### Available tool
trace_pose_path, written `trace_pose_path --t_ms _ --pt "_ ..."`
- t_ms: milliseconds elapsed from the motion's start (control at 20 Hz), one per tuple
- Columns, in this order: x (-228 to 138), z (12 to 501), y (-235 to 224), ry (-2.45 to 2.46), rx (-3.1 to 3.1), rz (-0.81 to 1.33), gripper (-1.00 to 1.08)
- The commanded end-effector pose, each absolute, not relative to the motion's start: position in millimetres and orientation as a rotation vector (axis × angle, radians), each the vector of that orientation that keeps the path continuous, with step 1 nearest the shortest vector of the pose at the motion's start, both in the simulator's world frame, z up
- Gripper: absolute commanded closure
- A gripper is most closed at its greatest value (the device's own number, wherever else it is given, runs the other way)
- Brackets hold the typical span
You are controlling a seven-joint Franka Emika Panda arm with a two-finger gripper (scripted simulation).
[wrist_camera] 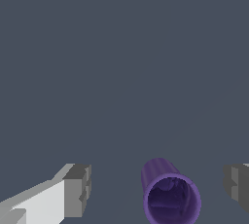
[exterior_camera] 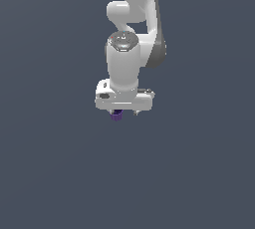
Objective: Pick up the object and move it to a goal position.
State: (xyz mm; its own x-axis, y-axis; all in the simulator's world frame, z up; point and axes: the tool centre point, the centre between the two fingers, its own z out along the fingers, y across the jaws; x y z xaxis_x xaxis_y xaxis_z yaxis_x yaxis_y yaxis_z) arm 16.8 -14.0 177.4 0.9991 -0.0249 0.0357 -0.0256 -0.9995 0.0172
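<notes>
The object (wrist_camera: 170,196) is a small dark purple cup with a hollow top, standing on the grey floor. In the wrist view it sits between my two grey fingertips (wrist_camera: 78,189), with a gap on each side, nearer one finger than the other. My gripper (wrist_camera: 158,189) is open and touches nothing. In the exterior view the white gripper (exterior_camera: 125,114) hangs low, pointing down. The object (exterior_camera: 117,116) peeks out just under the hand, toward the exterior view's left. Most of the object is hidden there by the hand.
A plain dark grey floor (exterior_camera: 50,173) spreads all around. The white arm (exterior_camera: 132,34) rises straight above the gripper. No other objects or goal marker show.
</notes>
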Motion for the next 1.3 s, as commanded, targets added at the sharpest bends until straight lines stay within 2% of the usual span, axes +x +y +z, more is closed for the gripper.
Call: trace_pose_path --t_ms 0,600,1250 --pt "16.8 177.4 -14.0 -0.039 3.123 0.055 -0.2" --pt "20.1 183.6 -11.3 -0.039 3.125 0.082 -0.2" --pt "-4.1 145.3 -4.8 -0.384 3.1 0.104 -0.2"
